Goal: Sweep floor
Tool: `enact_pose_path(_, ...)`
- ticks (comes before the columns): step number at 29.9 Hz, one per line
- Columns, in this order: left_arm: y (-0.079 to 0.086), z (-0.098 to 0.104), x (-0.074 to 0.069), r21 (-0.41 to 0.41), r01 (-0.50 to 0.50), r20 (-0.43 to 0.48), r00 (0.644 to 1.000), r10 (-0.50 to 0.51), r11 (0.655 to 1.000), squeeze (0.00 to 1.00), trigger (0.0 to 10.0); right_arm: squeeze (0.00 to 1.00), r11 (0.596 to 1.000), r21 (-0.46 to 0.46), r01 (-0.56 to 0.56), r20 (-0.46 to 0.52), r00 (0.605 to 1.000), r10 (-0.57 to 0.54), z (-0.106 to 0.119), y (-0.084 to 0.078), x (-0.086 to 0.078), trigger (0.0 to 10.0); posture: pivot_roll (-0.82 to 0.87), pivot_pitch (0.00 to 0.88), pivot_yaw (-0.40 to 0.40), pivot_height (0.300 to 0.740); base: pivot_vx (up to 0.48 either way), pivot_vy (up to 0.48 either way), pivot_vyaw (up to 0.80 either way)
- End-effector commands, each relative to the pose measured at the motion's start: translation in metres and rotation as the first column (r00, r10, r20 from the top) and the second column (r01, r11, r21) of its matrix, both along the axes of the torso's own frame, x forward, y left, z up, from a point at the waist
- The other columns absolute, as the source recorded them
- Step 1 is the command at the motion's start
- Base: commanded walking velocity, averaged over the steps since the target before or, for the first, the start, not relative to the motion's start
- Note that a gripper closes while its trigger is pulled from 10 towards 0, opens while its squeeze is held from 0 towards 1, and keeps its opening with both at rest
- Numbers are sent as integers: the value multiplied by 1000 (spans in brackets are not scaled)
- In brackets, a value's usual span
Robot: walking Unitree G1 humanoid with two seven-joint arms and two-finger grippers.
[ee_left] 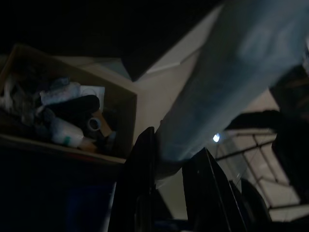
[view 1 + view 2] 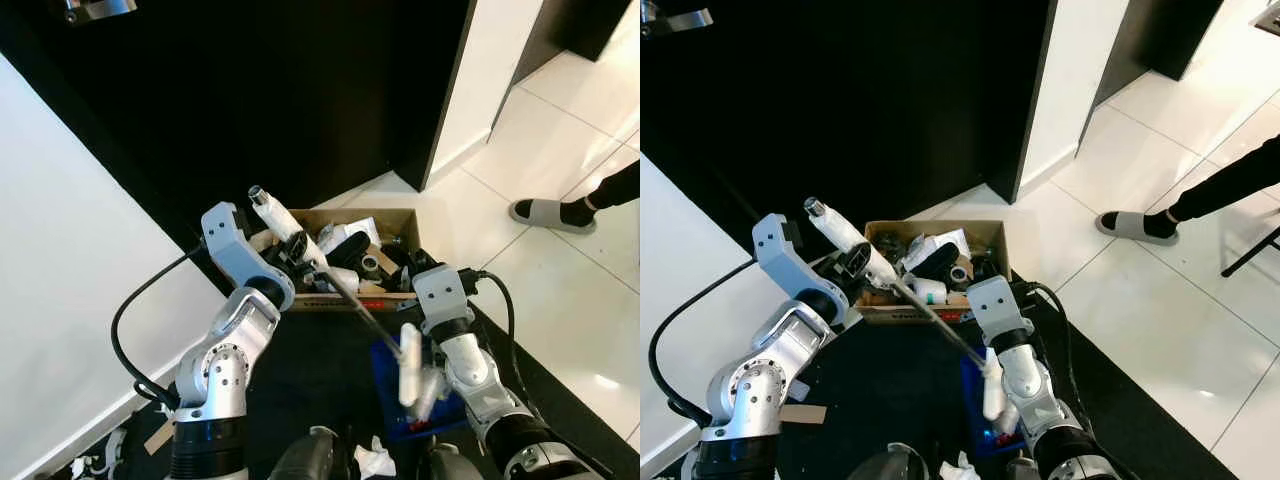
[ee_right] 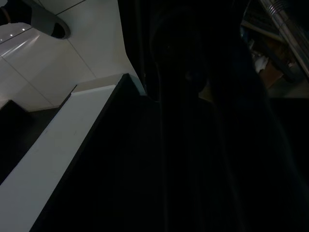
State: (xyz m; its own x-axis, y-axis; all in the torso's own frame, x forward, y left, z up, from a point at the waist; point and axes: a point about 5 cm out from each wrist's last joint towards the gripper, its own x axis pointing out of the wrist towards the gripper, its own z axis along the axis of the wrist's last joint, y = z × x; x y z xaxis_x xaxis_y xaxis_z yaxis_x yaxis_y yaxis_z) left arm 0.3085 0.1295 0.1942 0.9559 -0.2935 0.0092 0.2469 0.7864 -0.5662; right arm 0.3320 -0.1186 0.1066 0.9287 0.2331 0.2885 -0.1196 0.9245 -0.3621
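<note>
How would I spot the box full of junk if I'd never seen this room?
Find the big black wall where it meets the white tiled floor. At its foot sits an open brown cardboard box, crammed with black and white odds and ends, unlike the flat blue dustpan nearer the robot.

On my right wrist feed most of the picture is deep shadow, and I can't make out the pincer fingers. A pale tiled floor shows at one corner, a white board edge runs diagonally, and a metal rod crosses some cluttered items.
</note>
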Motion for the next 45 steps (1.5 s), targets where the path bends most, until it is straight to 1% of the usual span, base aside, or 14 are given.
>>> enact_pose_path(1, 23, 17, -3, 53, -33, 73, 997, 29, 998, 0, 10000, 0, 1000, -3, 3, -36, 999, -3, -10, -1, -6, 10000, 100, 318, 119, 740, 0, 0, 0)
enact_pose_path(2, 35, 23, -3, 77, -57, 85, 995, 51, 995, 0, 10000, 0, 1000, 4, 3, -25, 1000, -3, -8, -2, -6, 10000, 104, 317, 125, 740, 0, 0, 0)
enact_pose_path(4, 43, 26, -3, 89, -73, 91, 994, 64, 993, 0, 10000, 0, 1000, 9, 3, -18, 1000, -3, -8, -2, -7, 10000, 105, 316, 127, 740, 0, 0, 0)
enact_pose_path(7, 83, 44, -2, 153, -172, 126, 980, 153, 973, 0, 10000, 0, 999, 37, -16, 26, 1000, 15, -2, -2, -12, 10000, 114, 311, 141, 740, 0, 0, 0)
enact_pose_path(8, 83, 44, -2, 153, -172, 126, 980, 153, 973, 0, 10000, 0, 999, 37, -16, 26, 1000, 15, -2, -2, -12, 10000, 114, 311, 141, 740, 0, 0, 0)
enact_pose_path(9, 111, 57, -1, 192, -246, 154, 964, 218, 950, 0, 10000, 0, 998, 48, -30, 57, 998, 28, 1, -3, -18, 10000, 118, 304, 154, 740, 0, 0, 0)
enact_pose_path(10, 111, 57, -1, 192, -246, 154, 964, 218, 950, 0, 10000, 0, 998, 48, -30, 57, 998, 28, 1, -3, -18, 10000, 118, 304, 154, 740, 0, 0, 0)
enact_pose_path(14, 150, 79, 0, 266, -340, 208, 934, 291, 902, 0, 10000, 0, 997, 61, -41, 114, 993, 34, 10, -9, -29, 10000, 118, 295, 165, 740, 0, 0, 0)
enact_pose_path(18, 165, 79, 0, 330, -382, 201, 922, 331, 863, 0, 10000, 0, 996, 75, -39, 152, 988, 27, 19, -11, -32, 10000, 113, 282, 170, 740, 0, 0, 0)
enact_pose_path(21, 184, 67, 2, 399, -446, 166, 895, 415, 801, 0, 10000, 0, 993, 113, -26, 218, 976, 1, 41, -15, -35, 10000, 96, 254, 170, 740, 0, 0, 0)
enact_pose_path(25, 191, 57, 4, 426, -464, 128, 881, 455, 777, 0, 10000, 0, 989, 145, -32, 290, 957, -11, 69, -18, -40, 10000, 88, 235, 166, 740, 0, 0, 0)
enact_pose_path(35, 188, 47, 13, 419, -456, 114, 884, 453, 785, 0, 10000, 0, 976, 200, -89, 357, 934, 12, 113, -26, -47, 10000, 64, 205, 160, 740, 0, 0, 0)
enact_pose_path(38, 186, 42, 16, 414, -457, 109, 883, 456, 787, 0, 10000, 0, 954, 280, -108, 377, 926, -5, 132, -29, -45, 10000, 62, 200, 159, 740, 0, 0, 0)
enact_pose_path(45, 183, 40, 18, 404, -458, 105, 883, 458, 792, 0, 10000, 0, 916, 377, -140, 398, 917, -23, 153, -32, -43, 10000, 72, 195, 160, 740, 0, 0, 0)
